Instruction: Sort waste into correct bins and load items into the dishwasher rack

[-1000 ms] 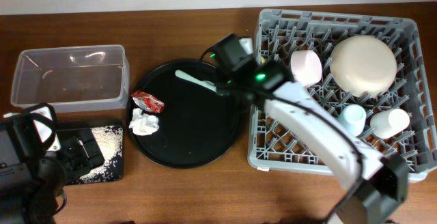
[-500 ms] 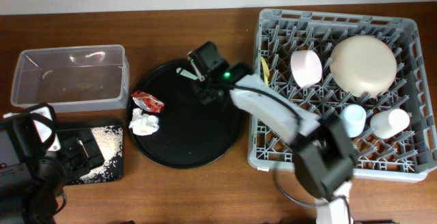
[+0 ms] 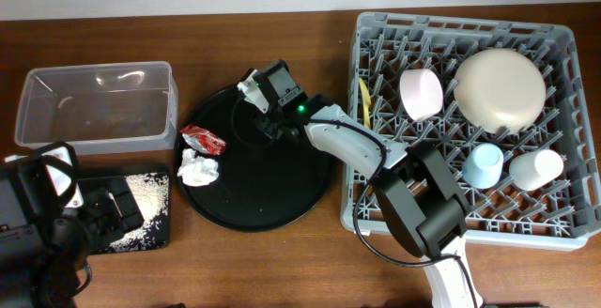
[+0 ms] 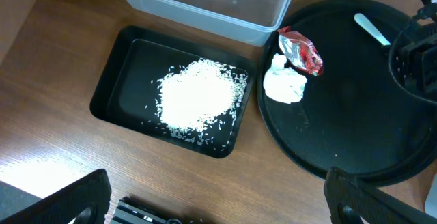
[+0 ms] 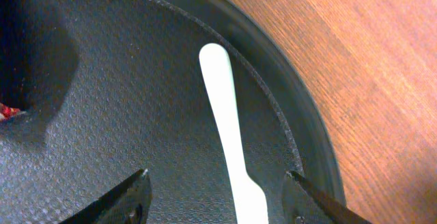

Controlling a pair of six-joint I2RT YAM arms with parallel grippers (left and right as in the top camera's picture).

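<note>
My right gripper [image 3: 266, 101] is open and low over the far part of the round black tray [image 3: 258, 205]. In the right wrist view its jaws [image 5: 217, 191] straddle the mint-green utensil [image 5: 229, 142], which lies flat on the tray. The red wrapper [image 3: 203, 140] and the white napkin [image 3: 197, 169] lie at the tray's left edge. Rice grains [image 4: 194, 100] lie heaped in the shallow black tray [image 4: 116, 80]. The clear tub [image 3: 99, 104] stands behind it. My left gripper [image 4: 218, 193] is open and empty above the table by the black tray.
The grey dishwasher rack [image 3: 376, 209] at the right holds the cream bowl [image 3: 500, 85], pink bowl [image 3: 421, 93], light blue cup [image 3: 484, 165], white cup [image 3: 535, 167] and yellow utensil [image 3: 363, 97].
My right arm has swung left from the rack's edge to the far part of the round tray and come down over the mint-green utensil. The left arm has not moved.
</note>
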